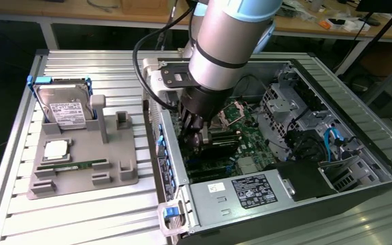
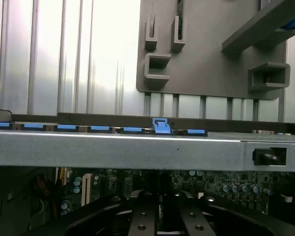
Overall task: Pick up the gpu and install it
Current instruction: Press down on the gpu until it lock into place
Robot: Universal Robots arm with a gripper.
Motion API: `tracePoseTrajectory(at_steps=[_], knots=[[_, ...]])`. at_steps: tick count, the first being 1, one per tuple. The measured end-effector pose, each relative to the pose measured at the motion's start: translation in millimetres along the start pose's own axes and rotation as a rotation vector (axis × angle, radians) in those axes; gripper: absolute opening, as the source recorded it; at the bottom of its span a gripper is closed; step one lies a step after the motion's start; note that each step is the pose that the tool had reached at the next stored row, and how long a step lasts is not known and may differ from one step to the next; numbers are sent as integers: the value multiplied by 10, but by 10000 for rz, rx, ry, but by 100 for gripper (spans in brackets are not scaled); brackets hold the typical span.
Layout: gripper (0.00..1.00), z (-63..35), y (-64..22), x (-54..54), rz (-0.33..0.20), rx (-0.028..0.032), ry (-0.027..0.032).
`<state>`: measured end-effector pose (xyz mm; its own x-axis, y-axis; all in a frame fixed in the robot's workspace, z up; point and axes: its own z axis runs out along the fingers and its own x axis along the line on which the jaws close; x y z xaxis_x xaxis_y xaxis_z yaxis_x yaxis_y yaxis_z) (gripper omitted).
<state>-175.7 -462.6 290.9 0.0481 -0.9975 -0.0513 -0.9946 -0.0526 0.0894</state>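
Pincer (image 1: 197, 133), which we log as clamped narrowly on the gpu (image 1: 216, 148), sits low inside the open computer case (image 1: 359, 127) over the motherboard (image 1: 240, 120)

Open computer case (image 1: 264, 199) on a slatted table (image 1: 80, 219). The arm (image 1: 230, 41) descends through the open side, flanked by the rear wall (image 2: 137, 152), drive cage (image 1: 285, 102) and power supply (image 1: 250, 191). The grey holder tray (image 1: 80, 163) occupies the table beside the case.
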Motion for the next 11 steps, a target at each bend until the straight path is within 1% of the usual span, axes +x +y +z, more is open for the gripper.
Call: tracePoseTrajectory(at_steps=[2, 6, 8, 11], knots=[[16, -1, -16, 1, 2, -36, -2], [16, -4, -21, 1, 3, -43, -2], [16, -12, -20, 1, 2, -32, 1], [16, -17, -14, 0, -1, 28, 1]])
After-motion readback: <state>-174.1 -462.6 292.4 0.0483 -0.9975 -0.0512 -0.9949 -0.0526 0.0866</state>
